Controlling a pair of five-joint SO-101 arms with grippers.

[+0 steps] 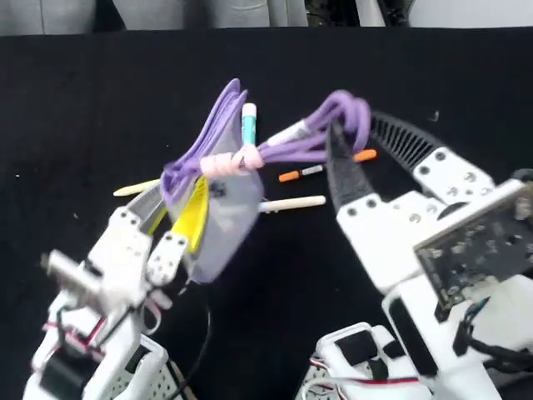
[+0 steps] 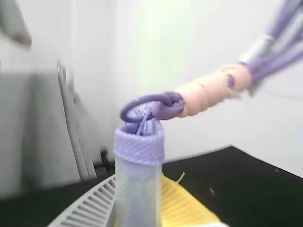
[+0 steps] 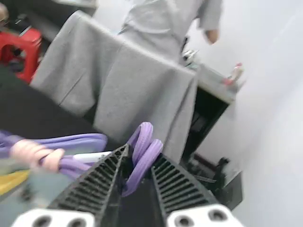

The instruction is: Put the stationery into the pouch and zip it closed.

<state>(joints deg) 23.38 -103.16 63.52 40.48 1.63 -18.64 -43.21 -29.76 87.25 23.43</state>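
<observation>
A translucent lavender pouch (image 1: 221,217) with a purple zip edge is held up off the black table (image 1: 100,108). My left gripper (image 1: 179,204) is shut on the pouch's lower end, one yellow finger (image 1: 193,215) against its side. In the left wrist view the pouch's purple fabric end (image 2: 139,146) rises between the grey and yellow fingers of that gripper (image 2: 139,210). A purple cord (image 1: 308,137) with a pink wrap (image 1: 226,163) runs from the zip to my right gripper (image 1: 340,137), shut on its loop (image 3: 142,153). An orange pen (image 1: 326,169), a cream pen (image 1: 293,202) and a yellow pencil (image 1: 136,188) lie on the table.
A teal pen with a white cap (image 1: 248,125) shows by the pouch's upper edge; whether it is inside I cannot tell. Grey cloth (image 3: 118,80) hangs beyond the table's far edge. Open black table lies to the far left and far right.
</observation>
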